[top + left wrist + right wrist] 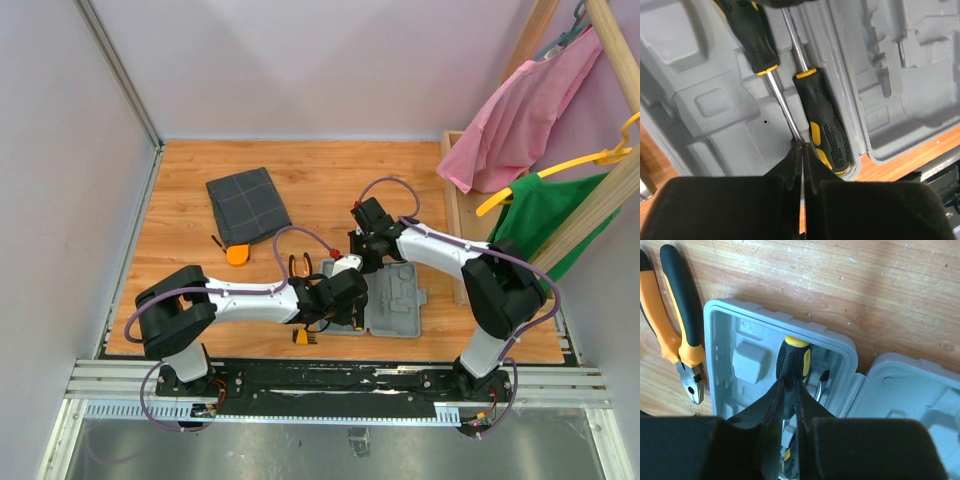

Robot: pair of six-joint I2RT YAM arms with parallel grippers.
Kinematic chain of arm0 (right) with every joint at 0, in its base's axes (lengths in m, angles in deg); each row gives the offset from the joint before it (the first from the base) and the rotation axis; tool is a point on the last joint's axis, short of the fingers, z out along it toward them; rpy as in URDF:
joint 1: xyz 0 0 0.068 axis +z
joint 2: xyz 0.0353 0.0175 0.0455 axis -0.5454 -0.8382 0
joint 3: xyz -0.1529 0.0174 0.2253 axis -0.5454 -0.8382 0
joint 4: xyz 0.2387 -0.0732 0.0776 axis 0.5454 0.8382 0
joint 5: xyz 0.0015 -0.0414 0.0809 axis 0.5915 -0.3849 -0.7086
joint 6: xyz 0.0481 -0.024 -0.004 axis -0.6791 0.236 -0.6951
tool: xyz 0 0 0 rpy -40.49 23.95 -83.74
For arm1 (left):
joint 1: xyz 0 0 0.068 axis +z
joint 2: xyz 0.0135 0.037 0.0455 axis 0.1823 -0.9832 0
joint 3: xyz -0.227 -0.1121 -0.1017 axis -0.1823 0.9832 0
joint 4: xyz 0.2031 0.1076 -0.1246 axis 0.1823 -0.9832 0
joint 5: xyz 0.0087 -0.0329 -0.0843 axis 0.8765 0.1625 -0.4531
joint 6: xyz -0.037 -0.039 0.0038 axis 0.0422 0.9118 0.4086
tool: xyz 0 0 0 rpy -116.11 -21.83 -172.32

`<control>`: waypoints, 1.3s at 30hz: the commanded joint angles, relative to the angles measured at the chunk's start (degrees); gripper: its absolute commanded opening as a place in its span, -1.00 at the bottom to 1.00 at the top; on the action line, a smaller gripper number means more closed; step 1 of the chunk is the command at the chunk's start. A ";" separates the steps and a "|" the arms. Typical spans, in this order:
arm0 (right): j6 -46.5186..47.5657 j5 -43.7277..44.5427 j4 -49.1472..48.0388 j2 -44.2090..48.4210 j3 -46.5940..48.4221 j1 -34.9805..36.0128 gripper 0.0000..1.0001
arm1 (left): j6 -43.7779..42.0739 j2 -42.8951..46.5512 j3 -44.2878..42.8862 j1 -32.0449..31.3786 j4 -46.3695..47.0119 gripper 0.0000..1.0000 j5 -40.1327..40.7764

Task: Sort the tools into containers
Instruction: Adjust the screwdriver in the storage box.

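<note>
The light-grey case (402, 306) lies open near the table's front, with two black-and-yellow screwdrivers inside. My right gripper (791, 382) is shut on the handle of one screwdriver (793, 356) at the case's far end. That tool's shaft (780, 100) runs to my left gripper (801, 146), which is shut with its tips against the shaft's end. I cannot tell if it pinches the shaft. The second screwdriver (823, 122) lies alongside in its groove. The pliers (300, 266) rest left of the case. The orange round piece (237, 254) sits by the dark grey pouch (247, 205).
A small orange bit holder (303, 338) lies at the front edge under the left arm. A wooden rack with pink and green clothes (555, 130) stands at the right. Walls close in the table's left and back.
</note>
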 commanded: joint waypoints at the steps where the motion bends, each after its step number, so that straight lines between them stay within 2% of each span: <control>1: -0.35 3.43 7.95 -6.17 -6.73 2.71 -0.73 | -3.58 -19.31 9.14 -1.46 -14.80 -0.99 -6.53; 6: -0.63 3.26 6.92 -5.77 -7.93 2.71 -0.73 | -3.87 -23.33 7.63 -2.50 -18.37 -0.99 -5.12; 10: -0.30 3.26 6.83 -5.73 -8.29 2.64 -0.73 | -2.96 -22.50 7.50 -2.85 -18.60 -0.99 -5.28; 19: 0.96 2.88 7.05 -2.74 -8.20 1.43 -0.73 | 0.25 -14.47 4.78 -2.87 -23.13 -0.99 -0.18; 26: 2.57 3.08 10.00 -2.34 -4.71 0.83 -0.72 | 3.48 -3.92 0.41 -2.88 -23.96 -0.97 7.37; 29: 2.44 3.00 10.14 -2.47 -4.03 0.71 -0.72 | 3.78 0.17 -1.87 -2.79 -23.56 -0.87 11.18; 35: 2.47 2.67 10.54 -2.55 -2.77 0.60 -0.69 | 1.17 7.72 -5.62 -2.62 -19.86 -0.52 16.17; 39: 3.28 1.78 10.79 -1.11 -1.18 0.62 -0.62 | -0.12 13.20 -5.72 -1.75 -16.52 -0.44 18.60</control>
